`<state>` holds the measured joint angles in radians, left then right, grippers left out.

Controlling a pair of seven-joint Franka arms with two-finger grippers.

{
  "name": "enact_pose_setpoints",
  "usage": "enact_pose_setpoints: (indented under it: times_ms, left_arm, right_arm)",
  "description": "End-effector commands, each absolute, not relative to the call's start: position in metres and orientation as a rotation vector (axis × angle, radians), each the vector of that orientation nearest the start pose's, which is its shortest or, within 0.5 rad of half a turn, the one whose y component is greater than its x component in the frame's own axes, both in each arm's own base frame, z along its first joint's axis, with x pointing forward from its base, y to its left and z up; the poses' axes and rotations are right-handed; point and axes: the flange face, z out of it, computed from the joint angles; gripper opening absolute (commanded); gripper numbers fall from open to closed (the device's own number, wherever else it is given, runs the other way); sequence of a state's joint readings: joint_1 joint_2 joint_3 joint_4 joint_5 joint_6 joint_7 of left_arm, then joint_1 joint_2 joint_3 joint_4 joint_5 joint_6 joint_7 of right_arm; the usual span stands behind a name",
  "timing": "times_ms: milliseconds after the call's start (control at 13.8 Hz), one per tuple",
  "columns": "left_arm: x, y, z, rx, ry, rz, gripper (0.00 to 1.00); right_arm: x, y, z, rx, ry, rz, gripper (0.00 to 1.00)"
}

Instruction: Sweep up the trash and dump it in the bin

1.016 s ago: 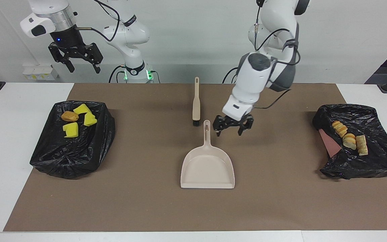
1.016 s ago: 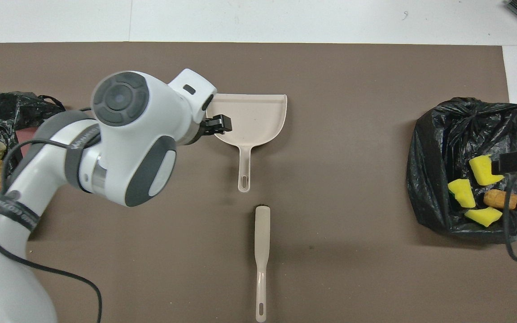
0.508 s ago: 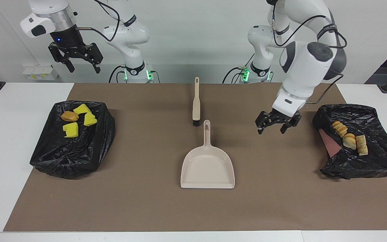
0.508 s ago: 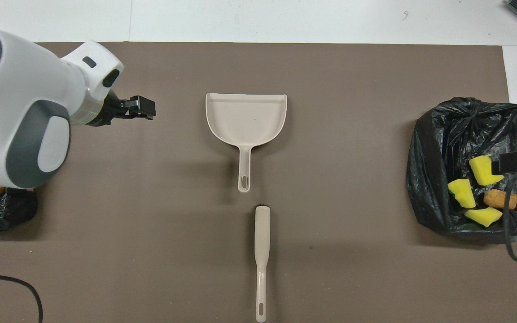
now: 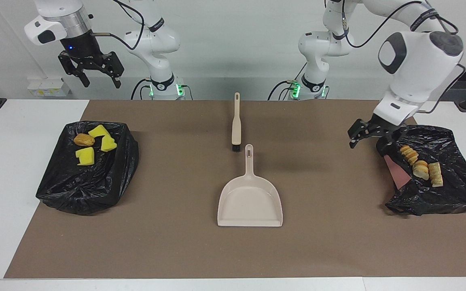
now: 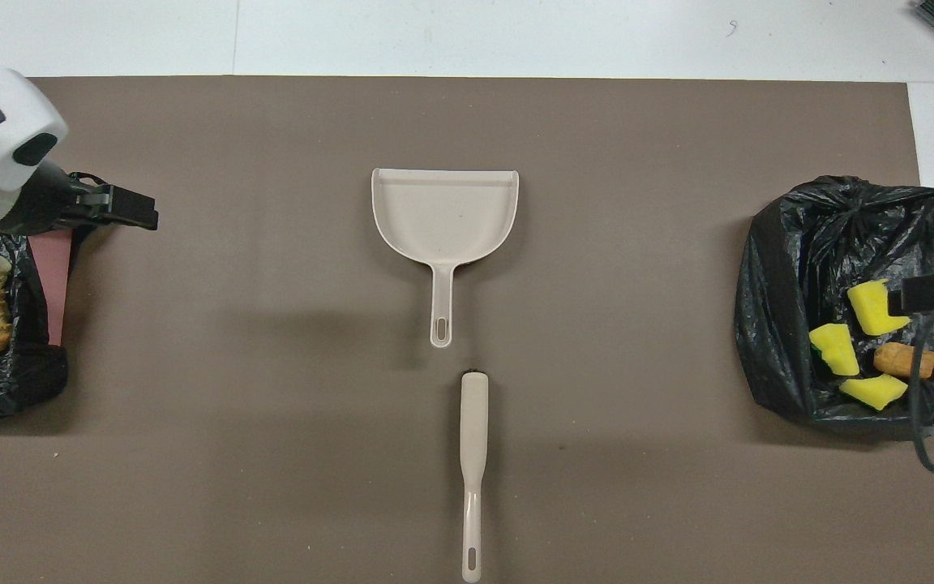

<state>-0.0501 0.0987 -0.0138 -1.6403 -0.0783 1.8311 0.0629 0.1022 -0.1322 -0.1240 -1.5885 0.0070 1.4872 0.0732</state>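
Note:
The trash lies in two bins lined with black bags. In the bin (image 5: 91, 182) at the right arm's end are three yellow chunks (image 5: 85, 156) and a brown lump (image 5: 83, 140). The bin (image 5: 451, 190) at the left arm's end holds three striped bread-like pieces (image 5: 420, 169). My left gripper (image 5: 371, 143) hangs open and empty over the mat, at that bin's rim toward the table's middle. High over the right arm's end of the table, my right gripper (image 5: 102, 84) waits open with nothing in it.
A beige dustpan (image 5: 250, 202) lies mid-mat with its handle toward the robots. A beige brush (image 5: 236, 125) lies in line with it, nearer the robots, bristles by the pan's handle. A brown mat (image 5: 176, 242) covers the white table.
My left arm has swung away from beside the dustpan's scoop to the rim of the bin at its own end, gripper still open. The right arm has not moved.

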Motion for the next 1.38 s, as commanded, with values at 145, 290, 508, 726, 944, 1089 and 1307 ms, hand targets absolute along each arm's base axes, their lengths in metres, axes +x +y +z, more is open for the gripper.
enact_pose_setpoints:
  times_ms: [145, 290, 508, 726, 944, 1089, 1307]
  left_arm:
    - [0.575, -0.036, 0.597, -3.13, 0.236, -0.087, 1.0]
    - [0.559, -0.036, 0.616, -3.13, 0.238, -0.053, 1.0]
    - [0.546, -0.037, 0.628, -3.134, 0.226, -0.019, 1.0]
    - [0.545, -0.04, 0.637, -3.14, 0.193, -0.017, 1.0]
    - [0.541, -0.039, 0.632, -3.135, 0.195, 0.072, 1.0]
    - [0.543, -0.037, 0.643, -3.146, 0.187, 0.07, 1.0]
    - [0.544, -0.039, 0.641, -3.145, 0.192, 0.08, 1.0]
  right_arm:
    - [0.499, -0.017, 0.678, -3.118, 0.125, -0.036, 1.0]
    - [0.499, -0.016, 0.678, -3.116, 0.124, -0.036, 1.0]
    - [0.499, -0.017, 0.678, -3.118, 0.125, -0.036, 1.0]
    - [0.499, -0.016, 0.678, -3.116, 0.124, -0.036, 1.0]
    - [0.499, -0.016, 0.678, -3.116, 0.124, -0.036, 1.0]
    - [0.499, -0.016, 0.678, -3.116, 0.124, -0.036, 1.0]
    - [0.499, -0.016, 0.678, -3.116, 0.124, -0.036, 1.0]
